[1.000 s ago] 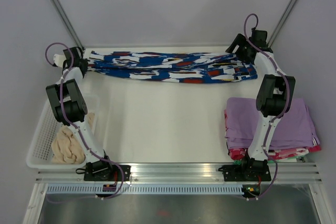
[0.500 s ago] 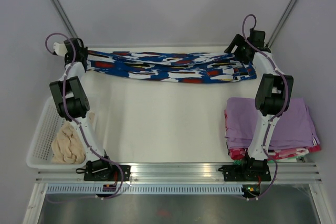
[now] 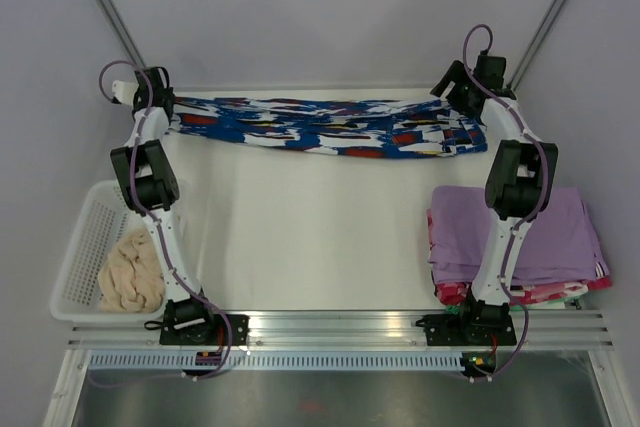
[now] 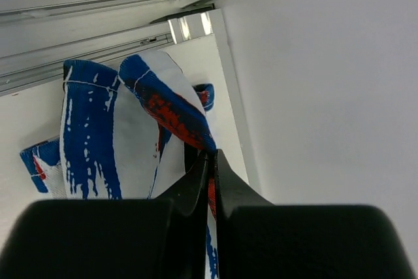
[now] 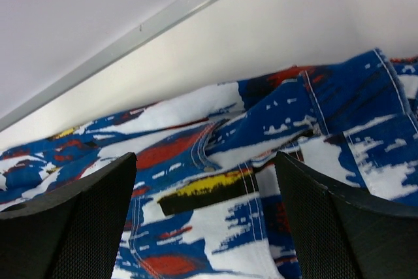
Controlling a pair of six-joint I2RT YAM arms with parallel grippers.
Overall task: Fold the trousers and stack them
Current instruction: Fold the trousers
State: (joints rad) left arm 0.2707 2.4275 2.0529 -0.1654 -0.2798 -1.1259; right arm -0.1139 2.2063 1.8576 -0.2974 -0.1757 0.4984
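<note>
The trousers (image 3: 320, 127), blue, white and black print with red and yellow flecks, lie stretched in a long band across the far edge of the table. My left gripper (image 3: 160, 105) is at their left end, shut on a pinch of the fabric (image 4: 189, 122), which hangs from the fingertips in the left wrist view. My right gripper (image 3: 458, 105) is over the waistband end at the right. It is open, with the printed cloth (image 5: 215, 181) lying between the two spread fingers.
A stack of folded garments, lilac on top and red patterned below, sits at the right front. A white basket (image 3: 85, 247) at the left front holds a cream fluffy bundle (image 3: 130, 272). The back wall and frame posts stand close behind the trousers.
My left gripper has moved right and toward the back wall with the trouser end, and the left arm has straightened up. The right arm has hardly moved.
</note>
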